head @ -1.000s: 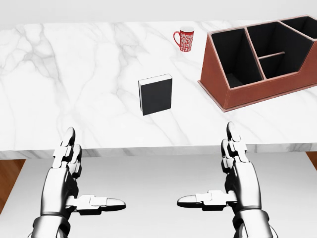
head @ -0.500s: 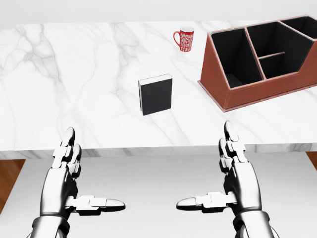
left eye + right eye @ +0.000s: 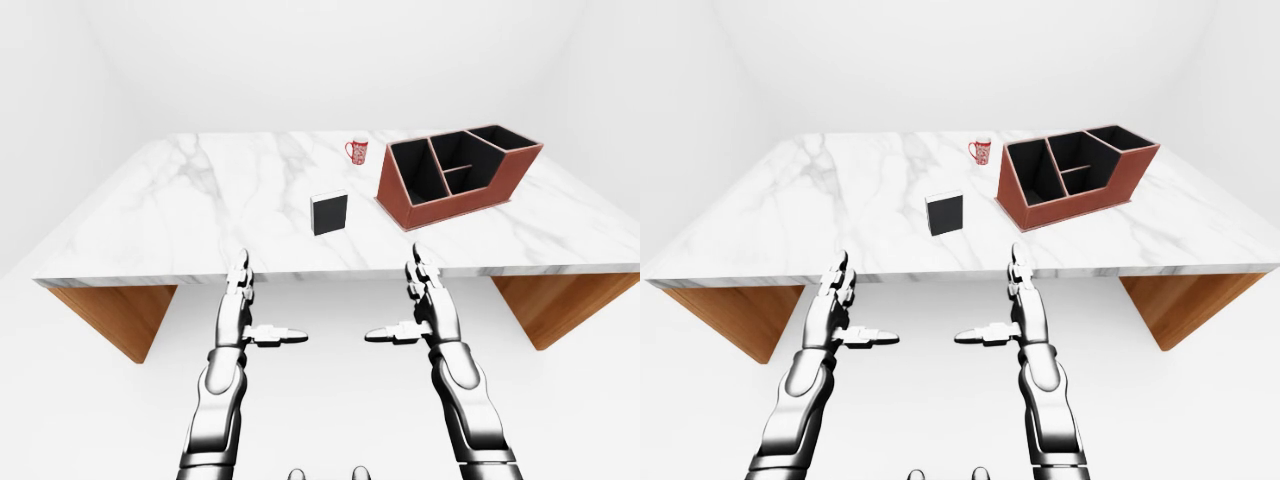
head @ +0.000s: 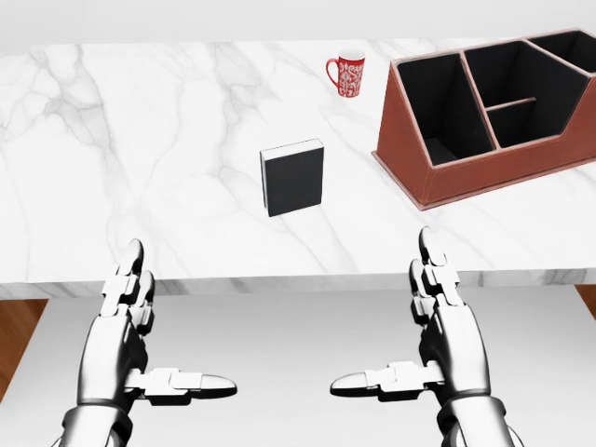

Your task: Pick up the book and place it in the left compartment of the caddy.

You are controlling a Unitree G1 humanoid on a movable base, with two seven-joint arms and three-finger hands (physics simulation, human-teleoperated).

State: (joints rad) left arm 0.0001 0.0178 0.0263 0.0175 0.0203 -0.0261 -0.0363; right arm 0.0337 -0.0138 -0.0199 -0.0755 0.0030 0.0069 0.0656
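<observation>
A black book (image 4: 292, 178) stands upright on the white marble table (image 4: 140, 140), near the middle of the head view. To its right sits the red-brown caddy (image 4: 503, 172) with black compartments; its left compartment (image 4: 442, 107) holds nothing. Both of my hands hover below the table's near edge, well short of the book. My left hand (image 4: 172, 326) is open, fingers pointing up and thumb pointing right. My right hand (image 4: 391, 321) mirrors it, open, thumb pointing left. Neither touches anything.
A red patterned mug (image 4: 347, 73) stands above the book, left of the caddy. The table has wooden supports (image 3: 120, 315) at both ends. White floor and walls surround it.
My right hand has drifted very slightly to the left. The left hand, book and caddy stay where they were.
</observation>
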